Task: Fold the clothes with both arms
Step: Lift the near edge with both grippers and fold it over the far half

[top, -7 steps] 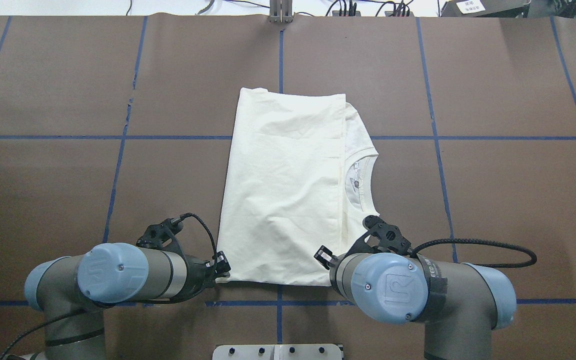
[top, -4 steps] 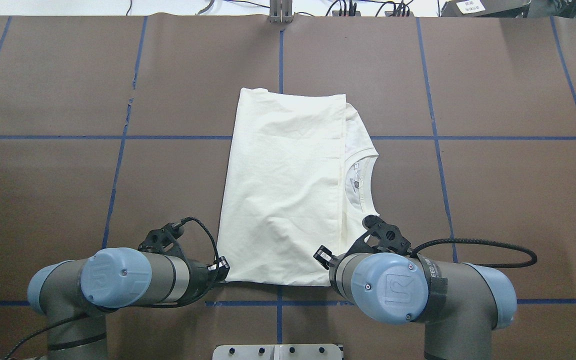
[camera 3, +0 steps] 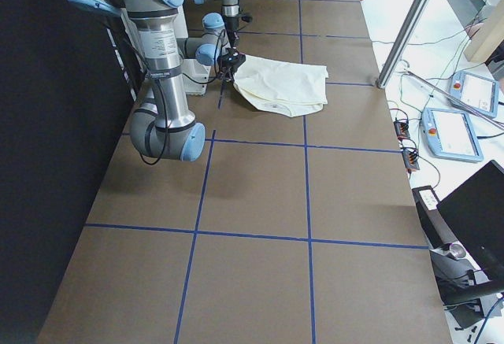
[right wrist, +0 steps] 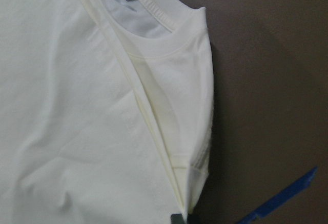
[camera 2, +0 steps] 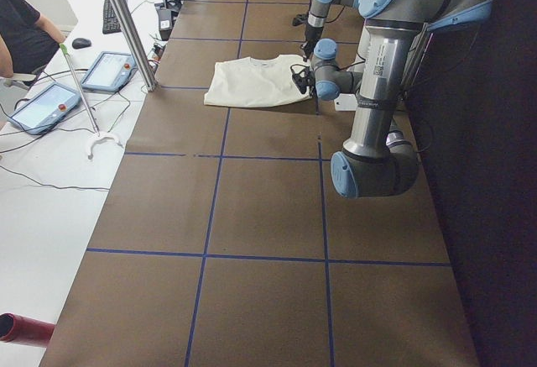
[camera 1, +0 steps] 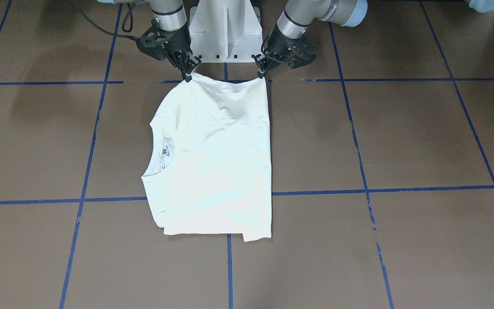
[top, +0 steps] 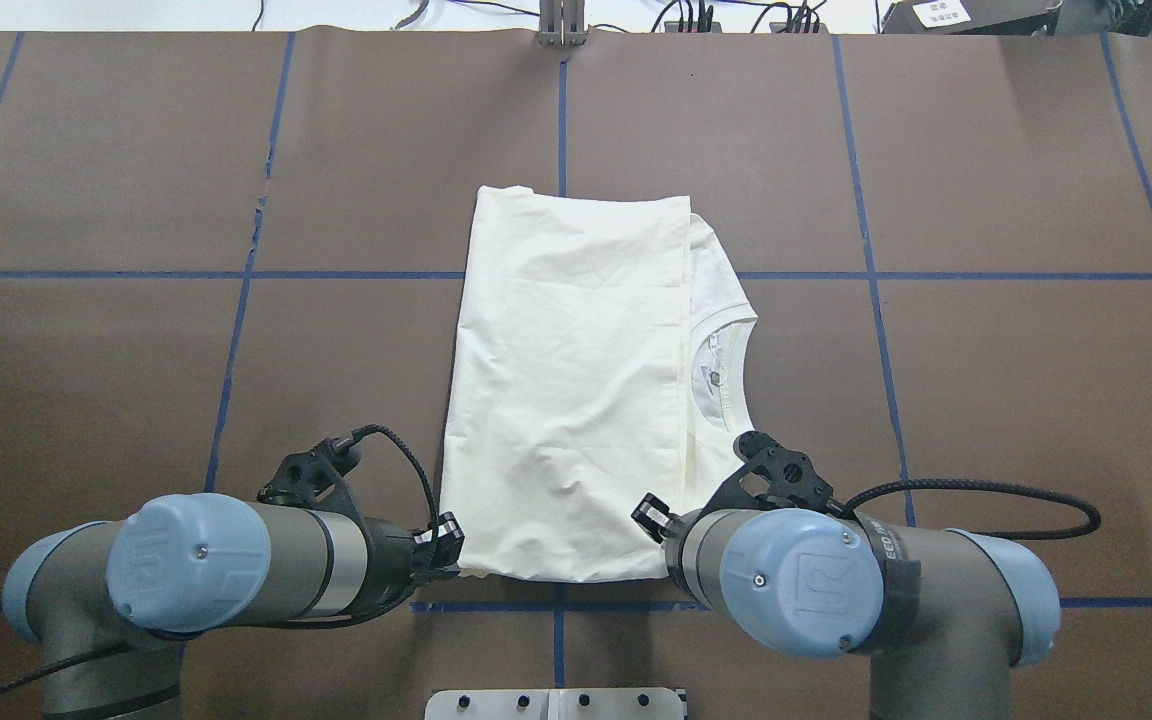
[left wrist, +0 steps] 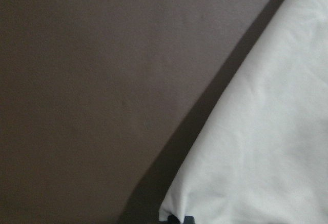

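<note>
From the front, the folded cream T-shirt (camera 1: 217, 159) is lying plain side up by the table's (camera 1: 401, 137) robot-side edge. The right gripper (camera 1: 185, 76) and left gripper (camera 1: 260, 74) are each clamping a near corner, just before the white pedestal (camera 1: 224, 30). Overhead, the arms (top: 236, 560) are hiding both pinched corners. From the left, tablets (camera 2: 46, 107) are lying off the table's operator-side edge.
</note>
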### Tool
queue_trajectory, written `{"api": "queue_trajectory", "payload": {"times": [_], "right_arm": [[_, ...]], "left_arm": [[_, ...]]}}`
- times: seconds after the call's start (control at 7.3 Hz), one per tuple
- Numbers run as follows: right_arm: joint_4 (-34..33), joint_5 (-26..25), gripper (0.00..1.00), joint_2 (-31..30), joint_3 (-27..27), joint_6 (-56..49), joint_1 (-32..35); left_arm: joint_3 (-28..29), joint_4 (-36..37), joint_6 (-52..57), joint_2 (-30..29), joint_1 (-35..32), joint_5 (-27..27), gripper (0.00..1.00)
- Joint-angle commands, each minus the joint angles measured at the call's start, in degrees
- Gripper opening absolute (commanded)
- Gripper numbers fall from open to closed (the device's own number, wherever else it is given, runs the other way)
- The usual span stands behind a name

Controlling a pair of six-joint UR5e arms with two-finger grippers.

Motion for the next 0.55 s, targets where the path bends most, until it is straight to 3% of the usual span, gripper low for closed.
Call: {"api": "queue_trajectory", "payload": {"times": [0.0,0.14,0.41], "right_arm": [[-4.8,0.9,0.00,-2.6,9.6,1.1,-1.9],[-6.2,0.2,0.00,-2.6,12.7,1.2,-0.9],[-6.2,-1.4,0.00,-1.7,11.1,1.0,4.8]], "left_arm": [[-8.3,3.1,-2.6,0.3,0.9,-0.3,0.00],[-11.6,5.6,-2.5,0.1,0.9,-0.4,0.00],[-11.1,9.8,0.2,-4.4,-6.3,-0.5,0.00]]}}
